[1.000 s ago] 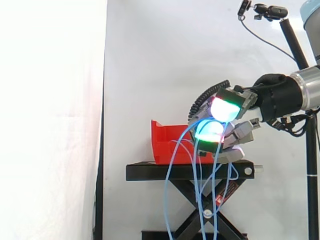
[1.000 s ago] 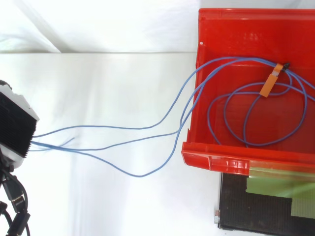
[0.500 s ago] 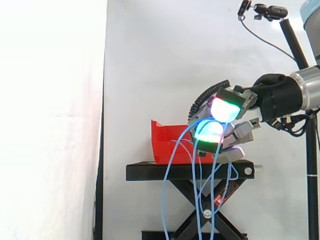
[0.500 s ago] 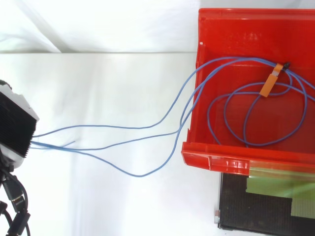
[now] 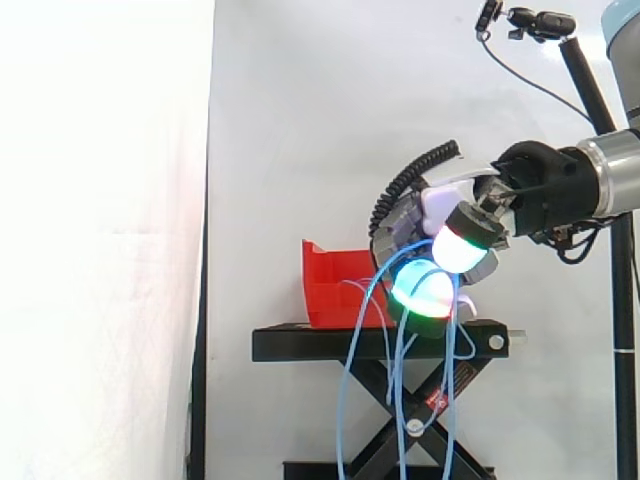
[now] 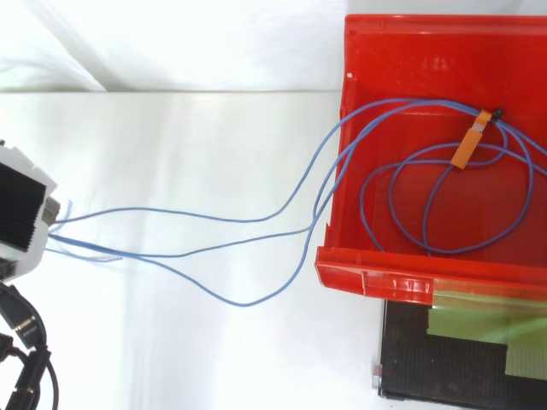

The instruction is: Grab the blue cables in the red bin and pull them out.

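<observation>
A white curtain [image 5: 300, 120] hangs behind a black scissor-lift stand [image 5: 330, 343]. An open-fronted red plastic bin [image 6: 402, 278] sits on the stand's platform. From the side, the robot's hand [image 5: 420, 225] is just beside the bin's near end and slightly above its rim, with its glowing white and green fingertips [image 5: 465, 245] curled together. It is clenched around the thin blue cables [image 6: 256, 220].

From above, part of the cables lies coiled on the bin floor. There they are bundled near the back right by a small orange tag [image 6: 468, 147]. Three strands climb over the bin's left wall and stretch across to the hand [image 6: 21, 218] at the view's left edge. From the side, more loops hang down from the fingers in front of the stand.
</observation>
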You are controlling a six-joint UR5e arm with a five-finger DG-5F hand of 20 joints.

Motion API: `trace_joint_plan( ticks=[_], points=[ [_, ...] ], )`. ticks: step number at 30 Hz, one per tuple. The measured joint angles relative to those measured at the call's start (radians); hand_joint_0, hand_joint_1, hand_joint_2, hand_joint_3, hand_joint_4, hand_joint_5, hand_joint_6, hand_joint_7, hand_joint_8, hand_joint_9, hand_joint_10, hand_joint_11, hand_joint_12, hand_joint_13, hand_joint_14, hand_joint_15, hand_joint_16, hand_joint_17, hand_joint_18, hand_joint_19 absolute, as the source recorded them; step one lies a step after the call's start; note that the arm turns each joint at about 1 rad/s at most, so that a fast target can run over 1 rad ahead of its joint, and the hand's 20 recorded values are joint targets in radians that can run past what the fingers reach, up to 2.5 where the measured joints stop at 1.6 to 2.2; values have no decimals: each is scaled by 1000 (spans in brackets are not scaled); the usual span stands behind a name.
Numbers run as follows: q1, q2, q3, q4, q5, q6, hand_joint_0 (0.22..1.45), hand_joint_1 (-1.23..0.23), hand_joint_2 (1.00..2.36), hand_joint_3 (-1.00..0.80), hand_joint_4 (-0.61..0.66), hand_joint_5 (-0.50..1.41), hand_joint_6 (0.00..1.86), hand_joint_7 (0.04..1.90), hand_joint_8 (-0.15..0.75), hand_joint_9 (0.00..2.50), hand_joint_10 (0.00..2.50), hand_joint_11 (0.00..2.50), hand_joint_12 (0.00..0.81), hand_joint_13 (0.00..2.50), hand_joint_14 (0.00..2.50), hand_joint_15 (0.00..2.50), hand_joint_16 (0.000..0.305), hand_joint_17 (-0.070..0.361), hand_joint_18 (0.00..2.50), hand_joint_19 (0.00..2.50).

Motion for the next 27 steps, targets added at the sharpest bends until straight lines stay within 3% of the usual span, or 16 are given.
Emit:
trace_joint_plan(
  ticks=[12, 27],
  points=[
    [-12, 0, 0, 175, -122, -320, 847, -1013, 1000, -1000, 303, 717, 829, 409, 319, 590, 2500, 503, 358, 990, 2500, 432, 42, 94, 1114, 1235],
    [-33, 0, 0, 290, -262, -717, 850, -1008, 1000, -1000, 296, 718, 830, 404, 318, 592, 2500, 512, 355, 990, 2500, 441, 41, 93, 1112, 1233]
  ],
)
